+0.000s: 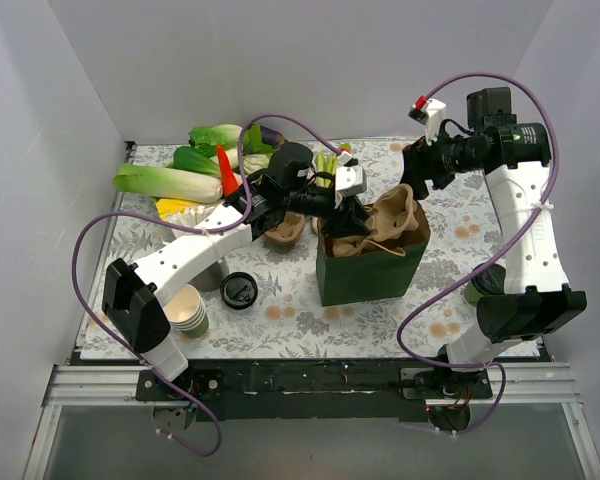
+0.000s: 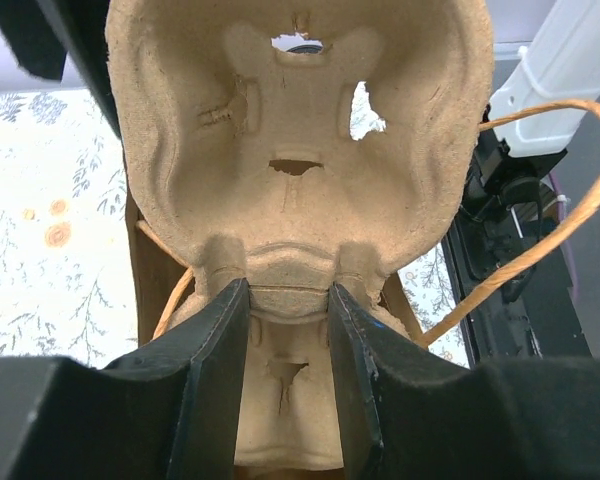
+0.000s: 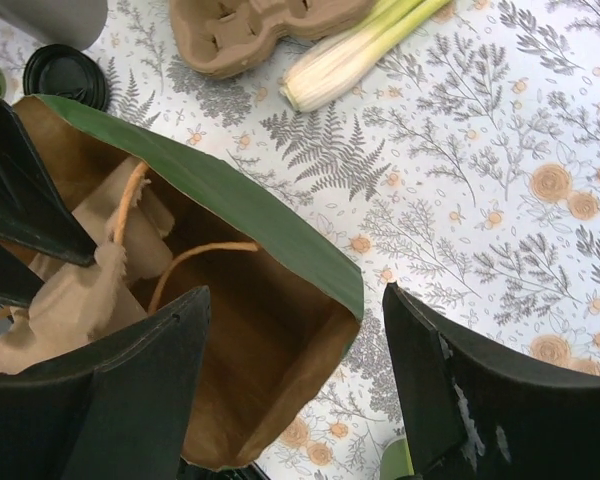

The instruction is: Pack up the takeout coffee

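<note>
The left pincer (image 2: 288, 300) is closed to a narrow gap on the middle ridge of a pulp cup carrier (image 2: 300, 130), one finger pressed against each side. From above, it holds the carrier on end in the mouth of the green paper bag (image 1: 365, 272). The carrier's upper part sticks out above the rim and leans toward 1 o'clock.

The right pincer (image 3: 292, 300) hangs wide apart with nothing in it. The bag's rim and one of its corners lie below the gap between the fingers. In the top view this pincer sits at 1 o'clock of the bag.

The takeout coffee cup (image 1: 472, 289) is on the counter (image 1: 280, 325) at 3 o'clock of the bag and apart from it. It is mostly hidden behind the right arm, so its long axis and the way its mouth faces cannot be told.

A black lid (image 1: 238, 290) lies flat at 9 o'clock of the bag, with a stack of nested cups (image 1: 187, 312) further out that way. A second carrier (image 1: 286, 232) lies at 10 o'clock.
</note>
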Controlling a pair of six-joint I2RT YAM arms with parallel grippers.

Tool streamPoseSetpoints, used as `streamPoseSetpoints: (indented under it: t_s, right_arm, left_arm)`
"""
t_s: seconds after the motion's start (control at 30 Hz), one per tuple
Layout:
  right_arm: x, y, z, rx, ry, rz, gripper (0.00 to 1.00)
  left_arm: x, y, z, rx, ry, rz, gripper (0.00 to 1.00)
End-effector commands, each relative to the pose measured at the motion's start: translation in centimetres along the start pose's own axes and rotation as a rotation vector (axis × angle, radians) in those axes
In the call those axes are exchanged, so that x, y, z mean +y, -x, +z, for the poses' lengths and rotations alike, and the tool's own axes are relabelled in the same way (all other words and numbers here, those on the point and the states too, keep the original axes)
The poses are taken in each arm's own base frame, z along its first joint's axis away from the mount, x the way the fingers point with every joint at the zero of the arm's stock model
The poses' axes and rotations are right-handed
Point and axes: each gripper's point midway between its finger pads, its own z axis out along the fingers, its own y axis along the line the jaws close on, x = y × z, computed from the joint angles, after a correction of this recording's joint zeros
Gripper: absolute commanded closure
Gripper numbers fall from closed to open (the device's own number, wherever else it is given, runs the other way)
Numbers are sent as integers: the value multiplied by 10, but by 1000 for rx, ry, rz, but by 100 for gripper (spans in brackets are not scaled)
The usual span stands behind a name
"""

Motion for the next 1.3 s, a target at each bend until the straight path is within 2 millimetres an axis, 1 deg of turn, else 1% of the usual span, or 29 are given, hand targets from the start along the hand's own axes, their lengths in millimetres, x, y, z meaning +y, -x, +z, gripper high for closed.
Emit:
streamPoseSetpoints:
  t_s: [0.0, 0.07, 0.1, 0.13, 0.2, 0.23, 0.27, 0.3, 0.33, 0.37, 0.4, 0.43, 0.47, 0.5, 0.53, 0.57, 0.6, 0.67, 0.7, 0.73, 0.8, 0.83, 0.9, 0.93, 1.03, 1.07, 1.13, 1.17, 1.27]
  right_arm:
    - [-8, 10, -24, -67, -68, 6, 23]
    - [-15, 16, -31, -83, -98, 4, 23]
    - [-21, 17, -35, -87, -127, 4, 23]
    - [-25, 21, -42, -106, -151, -1, 22]
    - [-32, 28, -49, -139, -195, -12, 22]
    - [-34, 30, -51, -152, -204, -14, 23]
    - [-32, 30, -53, -168, -213, -19, 22]
    - [-42, 32, -58, -199, -250, -19, 23]
    - [-40, 34, -66, -227, -273, -32, 22]
    - [-43, 28, -61, -219, -276, -20, 23]
    - [-48, 31, -64, -238, -310, -36, 22]
    - [-48, 31, -68, -249, -330, -42, 22]
    - [-52, 26, -65, -238, -341, -33, 22]
    - [-59, 24, -67, -235, -370, -28, 22]
    - [-61, 23, -68, -236, -380, -29, 22]
    - [-64, 20, -67, -228, -383, -22, 22]
    - [-69, 15, -66, -219, -388, -6, 22]
    - [-73, 10, -64, -215, -389, 13, 22]
    - [-75, 4, -60, -208, -377, 33, 22]
    - [-75, 3, -59, -215, -370, 37, 22]
    - [-72, -1, -52, -219, -318, 50, 22]
    - [-69, -8, -45, -207, -292, 65, 23]
    - [-64, -13, -38, -201, -250, 76, 23]
    - [-64, -21, -31, -184, -235, 93, 23]
    - [-57, -26, -24, -187, -182, 102, 23]
    - [-55, -31, -20, -180, -167, 114, 23]
    - [-54, -33, -18, -180, -161, 124, 24]
    - [-54, -38, -15, -171, -157, 133, 24]
    - [-54, -41, -14, -163, -157, 130, 24]
  left_arm:
    - [5, 16, -11, 9, 62, 4, 100]
    - [8, 25, -14, 8, 80, 7, 100]
    - [9, 20, -15, 34, 91, -12, 100]
    - [12, 24, -15, 37, 100, -10, 100]
    - [12, 17, -17, 77, 106, -38, 100]
    - [15, 20, -18, 83, 120, -37, 100]
    - [16, 16, -17, 98, 121, -51, 100]
    - [16, 13, -17, 117, 123, -65, 100]
    - [18, 9, -17, 135, 132, -74, 100]
    - [22, 12, -15, 141, 138, -75, 100]
    - [21, 4, -15, 178, 132, -102, 100]
    - [23, 2, -15, 197, 138, -107, 100]
    - [26, -1, -12, 223, 138, -126, 100]
    - [27, -3, -10, 238, 139, -135, 100]
    - [29, -3, -10, 250, 141, -137, 100]
    - [30, 4, -12, 260, 147, -135, 100]
    - [33, -4, -5, 285, 137, -143, 100]
    - [34, -12, -4, 333, 128, -153, 100]
    - [37, -9, -1, 334, 129, -144, 100]
    - [38, -11, 0, 345, 131, -144, 100]
    - [38, -16, -1, 373, 144, -148, 100]
    - [37, -18, -1, 384, 151, -145, 100]
    - [36, -23, -3, 410, 168, -143, 100]
    - [36, -25, -4, 420, 173, -144, 100]
    - [35, -31, -9, 454, 193, -151, 100]
    - [35, -32, -11, 465, 198, -155, 100]
    - [36, -34, -13, 479, 212, -159, 100]
    - [37, -35, -14, 486, 216, -162, 100]
    - [37, -43, -16, 523, 221, -177, 100]
